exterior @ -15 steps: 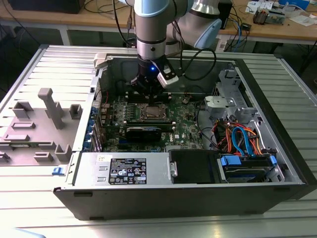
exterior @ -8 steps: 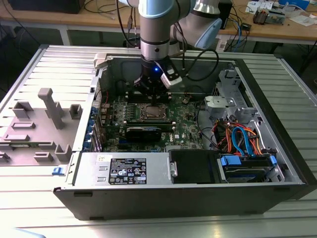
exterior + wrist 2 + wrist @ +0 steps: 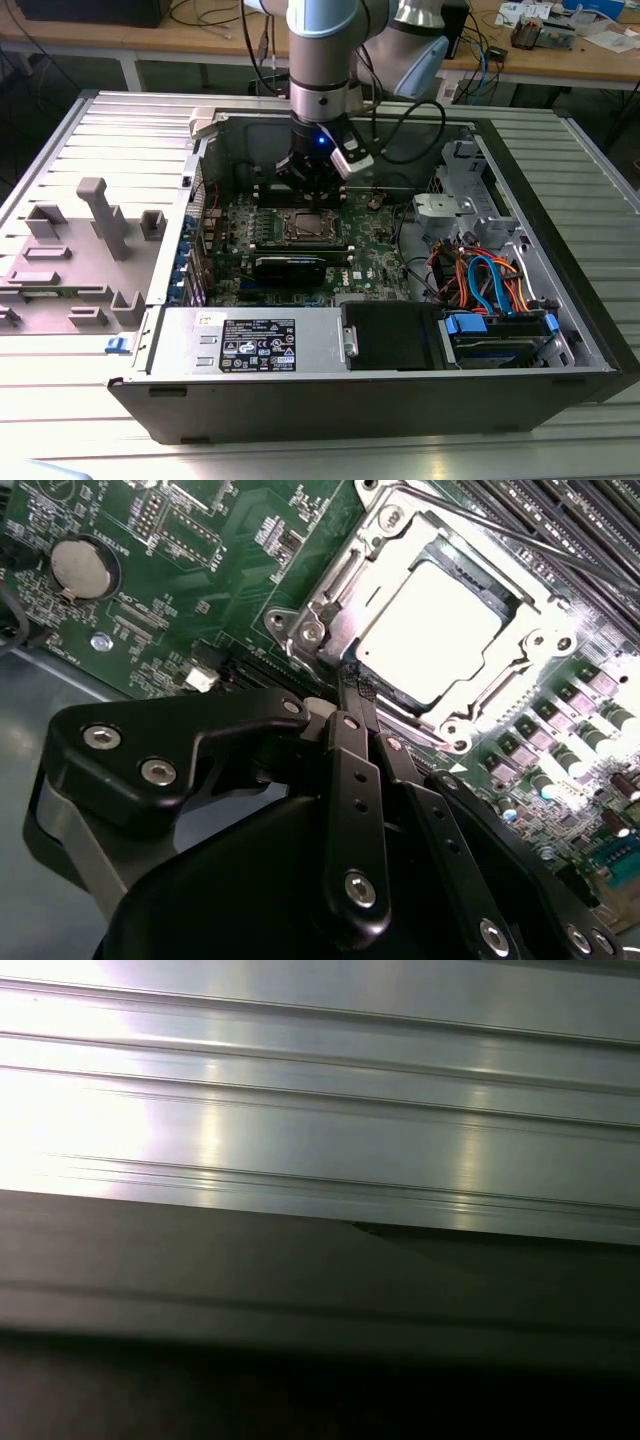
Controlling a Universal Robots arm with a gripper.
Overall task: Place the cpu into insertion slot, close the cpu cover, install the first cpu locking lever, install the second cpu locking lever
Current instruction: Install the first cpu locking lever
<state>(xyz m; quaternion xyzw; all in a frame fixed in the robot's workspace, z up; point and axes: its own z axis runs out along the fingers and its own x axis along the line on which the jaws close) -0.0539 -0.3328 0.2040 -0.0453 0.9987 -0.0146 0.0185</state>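
- Two black fingers (image 3: pixel 358 742) of the gripper (image 3: pixel 352 685) lie pressed together, tips meeting with no gap visible between them and nothing visibly held, in the second wrist view.
- Those tips sit at the edge of the cpu cover (image 3: pixel 330 620), near one corner of its silvery frame; whether they touch the metal I cannot tell.
- Through the cover's square window shows the cpu (image 3: pixel 430 620), its pale metal top glaring under the light, lying flat in the insertion slot (image 3: pixel 455 725), with the cover down around it.
- Thin wire levers (image 3: pixel 520 542) run along the far side of the frame.
- Around the socket spreads the green circuit board (image 3: pixel 200 550), with a round coin cell (image 3: pixel 83 568) well away from it.
- From the exterior view, the gripper (image 3: pixel 313 200) hangs straight down just above the socket (image 3: pixel 309 227) in the middle of the board, inside an open computer case (image 3: pixel 560 300).
- Nearer that camera sits a power-supply box (image 3: pixel 250 343), and coloured cables (image 3: pixel 490 280) bunch at the exterior view's right.
- Grey fixtures (image 3: pixel 100 215) stand on the ribbed metal table (image 3: pixel 60 130) at the exterior view's left.
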